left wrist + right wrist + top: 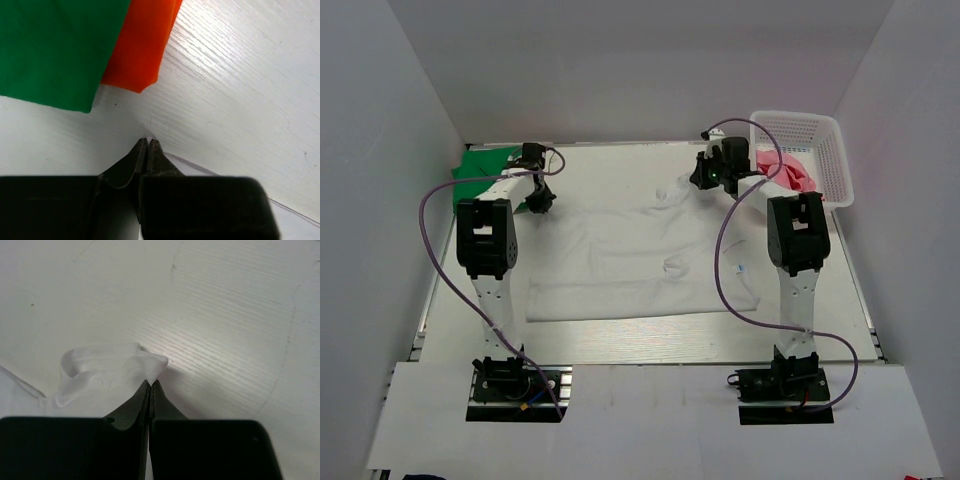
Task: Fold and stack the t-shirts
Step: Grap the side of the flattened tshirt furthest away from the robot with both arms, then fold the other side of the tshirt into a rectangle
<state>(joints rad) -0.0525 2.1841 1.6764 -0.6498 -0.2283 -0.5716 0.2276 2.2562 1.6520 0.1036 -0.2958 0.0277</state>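
Note:
A white t-shirt (640, 262) lies spread across the middle of the table. My left gripper (538, 203) is at the shirt's far left corner. In the left wrist view its jaws (149, 142) are shut, with the shirt's thin edge (210, 174) running up to the tips. My right gripper (705, 178) is at the shirt's far right corner. Its jaws (151, 383) are shut on a bunched bit of white cloth (107, 365). A green t-shirt (485, 165) lies at the back left on top of an orange one (142, 45); the green one also shows in the left wrist view (55, 50). A pink t-shirt (790, 172) lies in the basket.
A white plastic lattice basket (825, 140) stands at the back right, just right of my right gripper. White walls close in the table on the left, back and right. Purple cables loop from both arms over the table.

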